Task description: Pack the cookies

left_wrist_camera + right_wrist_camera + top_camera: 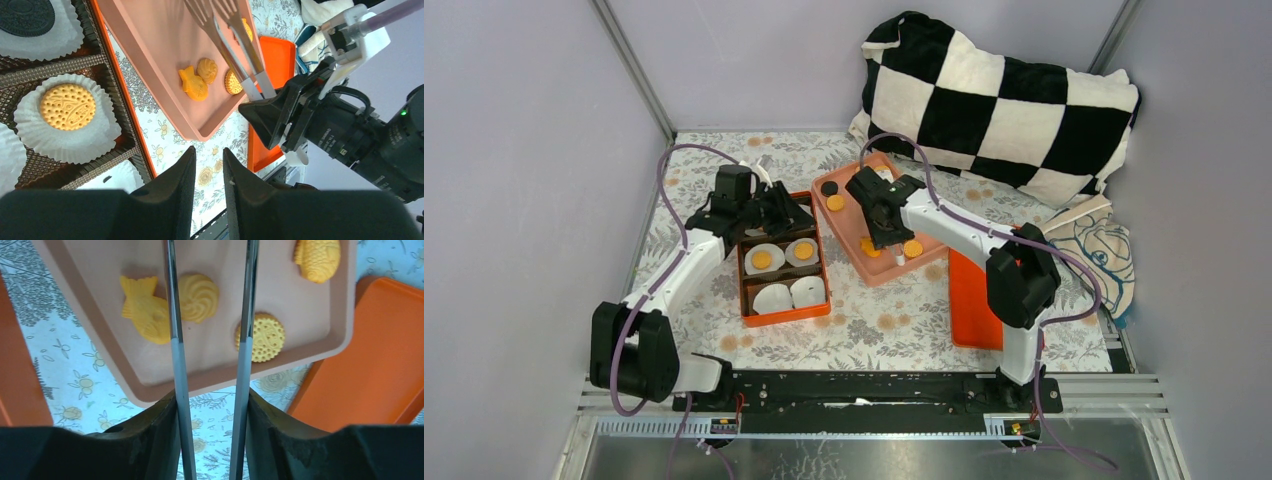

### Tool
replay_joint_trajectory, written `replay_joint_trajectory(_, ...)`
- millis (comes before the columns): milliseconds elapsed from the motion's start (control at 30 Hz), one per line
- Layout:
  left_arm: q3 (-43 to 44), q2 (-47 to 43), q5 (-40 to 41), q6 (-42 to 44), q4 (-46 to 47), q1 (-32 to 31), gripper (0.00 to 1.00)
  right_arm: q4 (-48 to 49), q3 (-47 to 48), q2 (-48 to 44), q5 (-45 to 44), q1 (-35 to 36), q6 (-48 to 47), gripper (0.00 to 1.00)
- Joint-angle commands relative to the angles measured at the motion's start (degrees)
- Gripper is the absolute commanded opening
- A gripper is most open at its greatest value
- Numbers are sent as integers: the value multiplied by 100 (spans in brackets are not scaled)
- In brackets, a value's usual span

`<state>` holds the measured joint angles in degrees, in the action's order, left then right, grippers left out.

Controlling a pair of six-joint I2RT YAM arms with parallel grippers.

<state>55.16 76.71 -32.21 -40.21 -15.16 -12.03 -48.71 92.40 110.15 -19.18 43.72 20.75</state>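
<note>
Golden cookies lie in the pink tray (320,347): a fish (145,310), a swirl (199,297), a dotted disc (267,337) and a second fish (317,257). My right gripper (212,400) is part open around metal tongs (175,340), whose two arms reach apart over these cookies; their tips are out of this view. From the left wrist the tongs (235,45) hold nothing. My left gripper (209,150) is empty with a narrow gap, over the orange box (127,107). That box has a golden cookie (67,106) and a black one (27,17) in white cups.
From above, the box (784,318) holds two filled cups and two empty cups (774,298). A black cookie (829,187) lies at the tray's far end. An orange lid (972,300) lies right of the tray. A checkered pillow (994,100) and a printed bag (1099,250) sit at the back right.
</note>
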Motion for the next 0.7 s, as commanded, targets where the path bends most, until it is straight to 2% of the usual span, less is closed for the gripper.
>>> replay_joint_trajectory(0, 118, 97, -159, 0, 199, -35, 31, 36, -89, -482, -346, -67, 109, 52)
replay_joint_trajectory(267, 135, 80, -158, -9, 213, -37, 31, 143, -163, -387, -255, -363, 184, 54)
replay_joint_trajectory(667, 145, 148, -170, -31, 243, -36, 31, 458, 224, 365, 306, -846, 43, 54)
